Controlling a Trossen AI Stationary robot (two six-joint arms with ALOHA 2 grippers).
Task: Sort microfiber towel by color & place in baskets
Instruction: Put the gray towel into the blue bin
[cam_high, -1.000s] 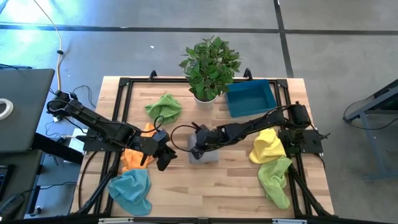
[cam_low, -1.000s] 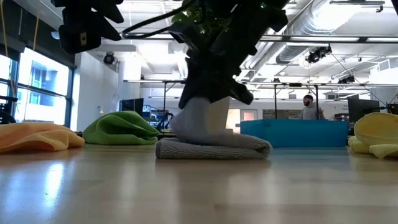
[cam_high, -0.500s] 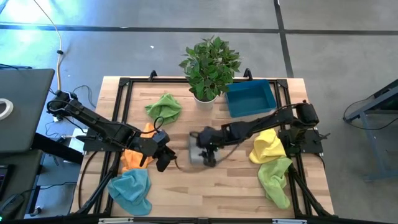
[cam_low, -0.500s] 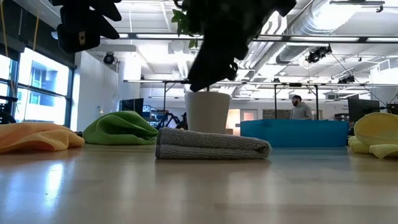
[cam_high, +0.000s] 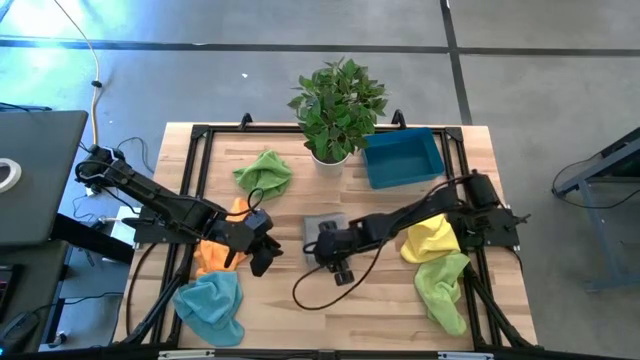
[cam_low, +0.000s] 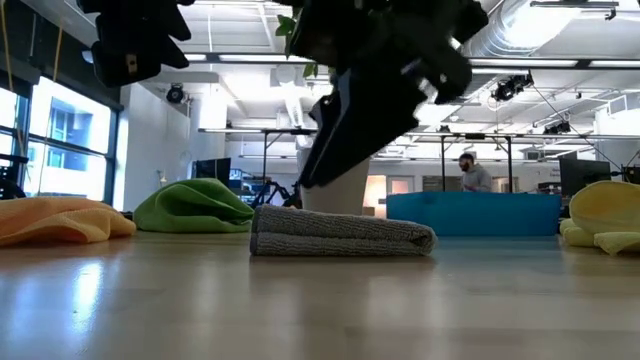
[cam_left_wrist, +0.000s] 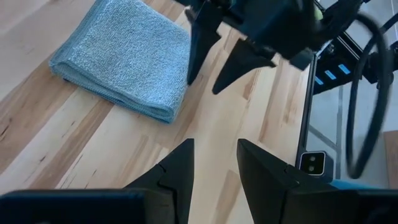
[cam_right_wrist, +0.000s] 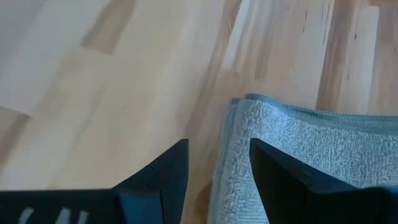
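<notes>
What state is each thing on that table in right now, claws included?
Grey towel: folded flat, released.
Right claw: open, empty, beside the grey towel.
Left claw: open, empty, waiting.
Blue bin: empty.
Yellow towel: crumpled.
Green towel: crumpled.

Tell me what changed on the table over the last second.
The right gripper let go of the folded grey microfiber towel and drew back toward the table's near edge, jaws open. The towel now lies flat. The left gripper, the dark teal-blue plastic basket and the other towels stayed put.
</notes>
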